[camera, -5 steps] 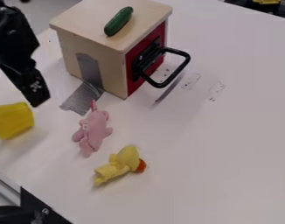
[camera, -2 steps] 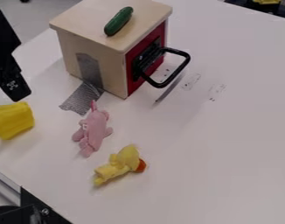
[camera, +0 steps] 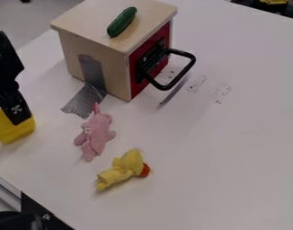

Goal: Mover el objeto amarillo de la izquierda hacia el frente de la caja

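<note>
Shifted leftward and then lowered since the earlier frames, the black gripper (camera: 17, 116) now stands at the left edge of the view, its lower end overlapping the yellow object (camera: 14, 131); whether it is spread, pressed together or pinching that object cannot be told. The yellow object lies on the pale table (camera: 221, 148), to the left of the wooden box (camera: 83, 21) and well apart from it. On the box's right-hand face are a red door (camera: 135, 83) and a black handle (camera: 188, 56), which projects outward; a green cucumber (camera: 122, 21) rests on the top. Gray tape (camera: 87, 99) runs from the box's left-hand face onto the table. Just beside the tape's lower end lies a pink plush toy (camera: 97, 132), and nearer the camera lies a yellow plush duck (camera: 130, 162), its orange beak (camera: 145, 170) toward the right.
</note>
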### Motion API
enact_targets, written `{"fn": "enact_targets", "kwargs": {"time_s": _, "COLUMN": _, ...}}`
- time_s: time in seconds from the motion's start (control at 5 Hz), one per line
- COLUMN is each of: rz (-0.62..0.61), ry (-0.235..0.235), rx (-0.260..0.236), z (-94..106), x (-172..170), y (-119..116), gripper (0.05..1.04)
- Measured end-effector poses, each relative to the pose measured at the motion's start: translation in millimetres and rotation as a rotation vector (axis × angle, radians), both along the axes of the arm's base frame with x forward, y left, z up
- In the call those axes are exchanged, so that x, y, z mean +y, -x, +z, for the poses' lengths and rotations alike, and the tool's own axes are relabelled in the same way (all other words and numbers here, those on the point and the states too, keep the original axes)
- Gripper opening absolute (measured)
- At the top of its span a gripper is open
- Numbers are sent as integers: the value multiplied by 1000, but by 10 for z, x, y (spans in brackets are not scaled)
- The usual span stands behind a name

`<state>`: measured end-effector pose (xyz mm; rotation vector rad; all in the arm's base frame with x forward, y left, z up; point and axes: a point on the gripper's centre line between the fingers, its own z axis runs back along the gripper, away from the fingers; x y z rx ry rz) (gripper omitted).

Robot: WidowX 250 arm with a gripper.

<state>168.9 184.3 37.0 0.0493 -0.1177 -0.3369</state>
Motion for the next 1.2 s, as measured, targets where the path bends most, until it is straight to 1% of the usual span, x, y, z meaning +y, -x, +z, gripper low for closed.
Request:
{"fn": "enact_targets", "kwargs": {"time_s": 0.2, "rz": 6, "ry": -11, "rx": 72, "z": -172, "x": -17, "y": 0, "gripper": 999}}
{"fn": "enact_targets", "kwargs": {"time_s": 0.4, "rz": 21, "ry": -50, "rx": 135, "z": -223, "x": -28, "y": -6, "gripper": 999}}
{"fn": "enact_targets", "kwargs": {"time_s": 0.6, "rz": 22, "ry": -79, "rx": 159, "z": -225, "x": -23, "y": -10, "gripper": 967}}
{"fn": "enact_targets", "kwargs": {"time_s": 0.8, "rz": 27, "ry": -53, "rx": 143, "z": -202, "x": -74, "y": -24, "gripper": 769}}
{"fn": "enact_targets", "kwargs": {"time_s": 1.0, "rz": 58, "ry": -38, "rx": 120, "z": -83, "x": -147, "y": 8, "gripper": 765}}
{"fn": "enact_targets", "kwargs": {"time_s": 1.2, "rz": 152, "ry": 45, "rx": 118, "z": 49, "x": -302, "y": 35, "gripper": 765}}
